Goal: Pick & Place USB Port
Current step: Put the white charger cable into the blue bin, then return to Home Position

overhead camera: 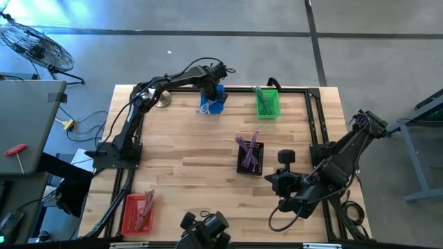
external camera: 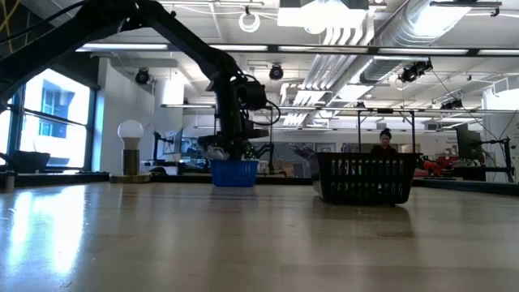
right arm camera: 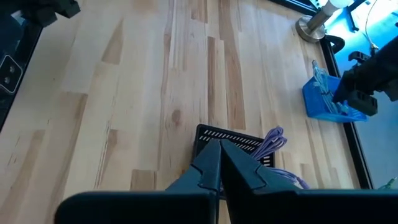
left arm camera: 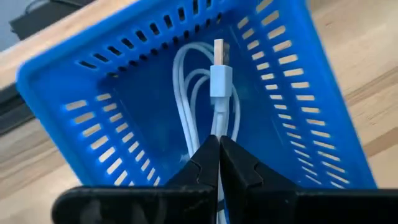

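The white USB cable (left arm camera: 217, 93) is sitting coiled inside the blue basket (left arm camera: 112, 112), with its metal plug end pointing up toward the basket's far wall, and the left gripper (left arm camera: 219, 155) has its 2 dark fingers pinched tight on the cable just below the plug housing. From above, that blue basket (overhead camera: 213, 102) is up at the far edge of the wooden table (overhead camera: 194, 159), with the left gripper (overhead camera: 211, 86) parked right over it and the arm stretched across from its base on the left side. A green basket (overhead camera: 267, 102) sits near it along the same far edge, a black basket (overhead camera: 250, 156) with purple cables (overhead camera: 248, 146) is around the middle of the table, and a red basket (overhead camera: 137, 213) is at the near left corner. The right gripper (right arm camera: 219, 163) is over by the black basket on the right side, fingers pressed together with nothing between them. There's also a small round lamp (overhead camera: 163, 99) near the blue basket.
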You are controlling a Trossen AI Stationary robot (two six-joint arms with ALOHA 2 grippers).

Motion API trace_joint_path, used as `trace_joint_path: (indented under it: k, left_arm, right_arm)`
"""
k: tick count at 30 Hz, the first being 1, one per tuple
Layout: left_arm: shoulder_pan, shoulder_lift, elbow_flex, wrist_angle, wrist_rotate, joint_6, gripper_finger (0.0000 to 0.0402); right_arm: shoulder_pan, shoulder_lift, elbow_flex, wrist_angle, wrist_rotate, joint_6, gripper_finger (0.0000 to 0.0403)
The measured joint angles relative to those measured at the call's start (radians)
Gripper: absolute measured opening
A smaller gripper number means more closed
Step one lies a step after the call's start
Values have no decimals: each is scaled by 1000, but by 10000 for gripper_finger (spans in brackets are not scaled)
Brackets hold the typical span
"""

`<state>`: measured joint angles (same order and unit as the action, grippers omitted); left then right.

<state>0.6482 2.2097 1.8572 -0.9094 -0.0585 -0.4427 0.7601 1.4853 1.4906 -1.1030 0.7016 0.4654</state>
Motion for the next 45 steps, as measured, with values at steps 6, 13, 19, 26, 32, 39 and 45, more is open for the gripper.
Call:
trace_joint_path:
  k: [6,13,19,26,32,39,45]
  left_arm:
    - [7,0,-37,26,36,-11,4]
    - [7,-13,7,7,48,-6,30]
    - [-1,-14,109,-121,87,173,34]
    - [-15,-15,233,-218,168,187,35]
    - [-35,-16,341,-334,175,216,35]
    - [-79,-42,494,-565,168,337,35]
    - [-161,-267,458,-658,0,391,30]
  right_arm:
    - [0,0,0,0,1,6,1]
    - [-11,0,0,0,27,1,1]
    - [-15,0,0,0,30,-1,4]
    - [-14,0,0,-1,16,-2,2]
    - [-14,0,0,-7,-49,-51,9]
    - [-14,0,0,-10,6,-113,2]
    - [-51,-24,0,-31,115,-157,2]
